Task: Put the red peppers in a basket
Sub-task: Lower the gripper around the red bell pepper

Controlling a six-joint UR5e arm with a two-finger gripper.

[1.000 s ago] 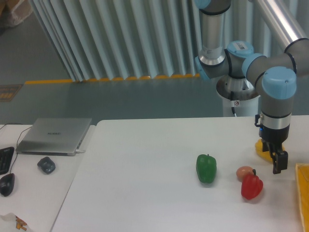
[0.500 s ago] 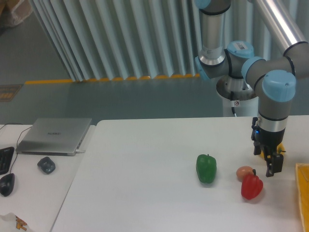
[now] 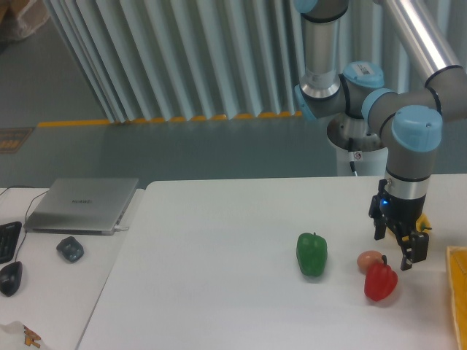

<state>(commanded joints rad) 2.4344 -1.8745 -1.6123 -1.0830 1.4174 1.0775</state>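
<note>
One glossy red pepper (image 3: pixel 380 282) with a short dark stem sits on the white table at the right, touching a small pinkish-orange fruit (image 3: pixel 369 260). My gripper (image 3: pixel 394 248) hangs just above and behind the pepper, its two dark fingers spread apart, open, with nothing between them. Only a narrow yellow-orange strip of the basket (image 3: pixel 459 292) shows at the right edge of the frame.
A green bell pepper (image 3: pixel 311 254) stands left of the red one. A yellow object (image 3: pixel 422 222) is mostly hidden behind my wrist. On the grey desk at the left lie a laptop (image 3: pixel 82 205), a mouse (image 3: pixel 71 249) and a keyboard corner (image 3: pixel 6 240).
My gripper has shifted slightly left, toward the red pepper, and the wrist has turned. The peppers and the fruit have not moved.
</note>
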